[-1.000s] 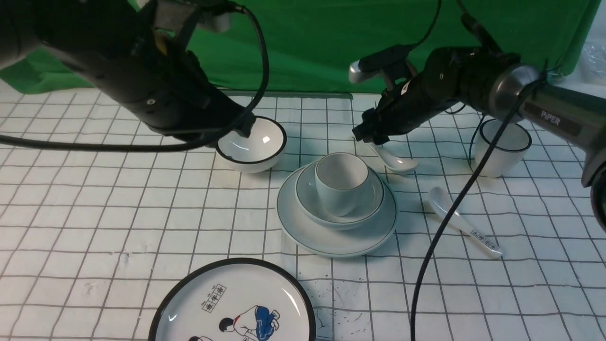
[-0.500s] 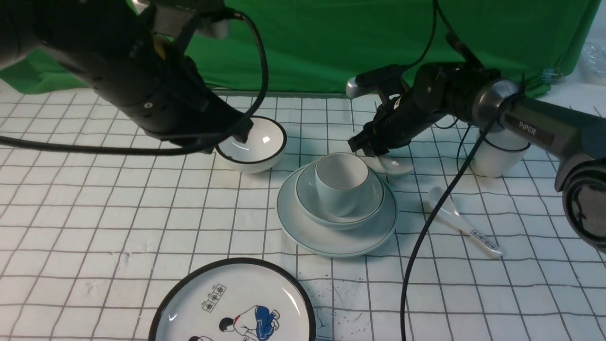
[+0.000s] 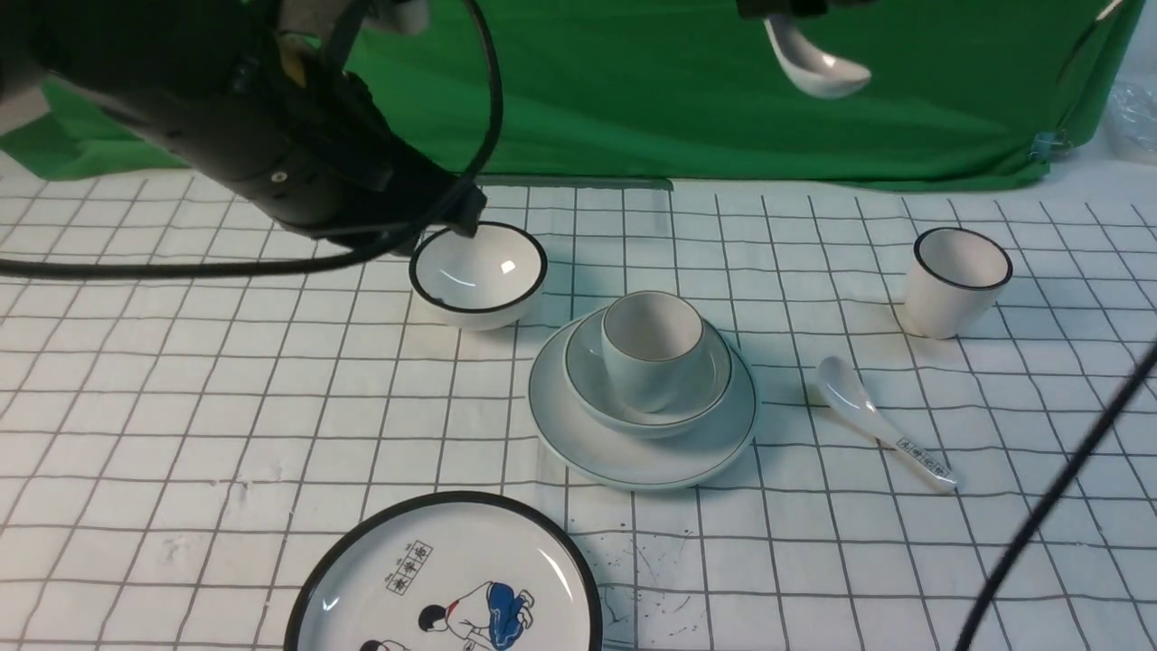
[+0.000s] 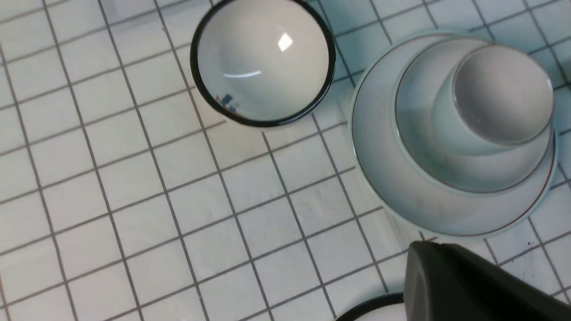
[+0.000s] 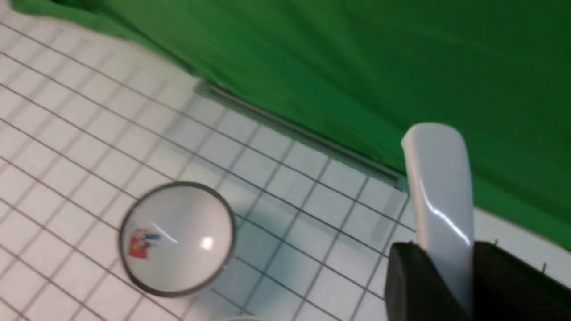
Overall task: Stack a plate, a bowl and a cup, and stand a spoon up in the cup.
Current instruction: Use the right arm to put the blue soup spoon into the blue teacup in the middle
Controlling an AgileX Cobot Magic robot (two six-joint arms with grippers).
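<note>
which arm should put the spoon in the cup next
Right. The right gripper grips the spoon up high, and the cup stands empty. The left arm hangs by the black-rimmed bowl.

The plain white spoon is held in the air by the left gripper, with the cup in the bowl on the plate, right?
Wrong arm: the right gripper holds the spoon in the air, as the right wrist view shows. The cup is in the bowl on the plate.

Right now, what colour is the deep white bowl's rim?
Black; deep white bowl shows best in left wrist view.
</note>
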